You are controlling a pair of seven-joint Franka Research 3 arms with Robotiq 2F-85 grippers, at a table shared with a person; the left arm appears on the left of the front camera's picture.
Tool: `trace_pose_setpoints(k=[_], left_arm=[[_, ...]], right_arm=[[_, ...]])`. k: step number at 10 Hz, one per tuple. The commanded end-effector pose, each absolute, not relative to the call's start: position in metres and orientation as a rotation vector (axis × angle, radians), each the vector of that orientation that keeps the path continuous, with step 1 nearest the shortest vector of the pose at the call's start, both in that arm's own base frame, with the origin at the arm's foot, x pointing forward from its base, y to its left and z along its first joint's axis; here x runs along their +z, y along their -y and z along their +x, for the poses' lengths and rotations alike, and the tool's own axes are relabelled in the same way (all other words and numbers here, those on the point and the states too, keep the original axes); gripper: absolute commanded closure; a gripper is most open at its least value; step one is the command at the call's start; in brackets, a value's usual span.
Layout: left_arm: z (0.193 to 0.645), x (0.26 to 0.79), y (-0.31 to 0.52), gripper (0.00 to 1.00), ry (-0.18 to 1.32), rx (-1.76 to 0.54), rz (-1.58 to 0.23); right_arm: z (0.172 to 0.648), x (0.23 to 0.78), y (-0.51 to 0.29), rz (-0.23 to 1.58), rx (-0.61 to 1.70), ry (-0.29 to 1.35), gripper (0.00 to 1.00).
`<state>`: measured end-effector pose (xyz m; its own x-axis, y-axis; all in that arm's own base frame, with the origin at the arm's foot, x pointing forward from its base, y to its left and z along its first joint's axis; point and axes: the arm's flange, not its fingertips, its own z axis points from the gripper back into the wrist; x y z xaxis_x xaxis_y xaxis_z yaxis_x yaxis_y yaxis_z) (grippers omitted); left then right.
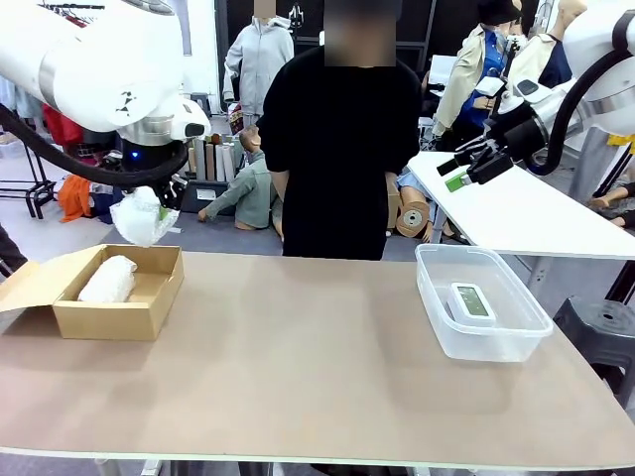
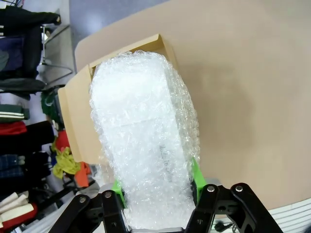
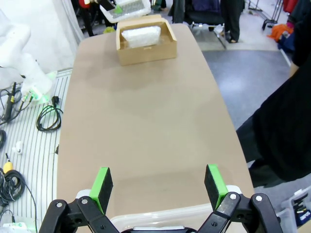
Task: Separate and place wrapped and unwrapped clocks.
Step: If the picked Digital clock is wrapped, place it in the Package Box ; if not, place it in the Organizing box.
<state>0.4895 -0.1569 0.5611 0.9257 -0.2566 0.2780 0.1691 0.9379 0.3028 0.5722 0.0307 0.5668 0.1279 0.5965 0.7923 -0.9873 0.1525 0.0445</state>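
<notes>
Front view | left gripper (image 1: 146,220) fingers clenched on crinkly white bubble-wrapped bundle (image 1: 142,216), hanging just above open brown cardboard box (image 1: 149,315), desk's left | bundle's long axis runs along fingers | right gripper (image 1: 474,167) released, far right.

1. In your left wrist view the held bundle (image 2: 146,145) covers most of the cardboard box (image 2: 77,126) at 10 o'clock; what lies inside it can't be seen.
2. That bundle's lower end runs off the frame at 6 o'clock, and the green pads (image 2: 195,175) are mostly buried behind it.
3. In your right wrist view the clear tub (image 3: 160,216) is cut off at 6 o'clock.
4. In the front view, the clock (image 1: 472,300) screen is too small to read.
</notes>
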Motion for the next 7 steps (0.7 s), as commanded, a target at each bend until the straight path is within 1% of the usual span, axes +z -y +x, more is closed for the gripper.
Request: trace_pose_setpoints(k=[1, 6, 7], left_arm=[[0.49, 0.565, 0.1492, 1.0, 0.32, -0.235, 0.272], [0.4907, 0.561, 0.1537, 1.0, 0.318, -0.221, 0.279], [0.4992, 0.5564, 0.1442, 1.0, 0.289, -0.216, 0.338]], right_arm=[[0.5717, 0.5679, -0.0307, 0.677, 1.29, 0.725, 0.0], [0.5717, 0.5679, -0.0307, 0.677, 1.29, 0.725, 0.0], [0.5717, 0.5679, -0.0307, 0.677, 1.29, 0.725, 0.0]])
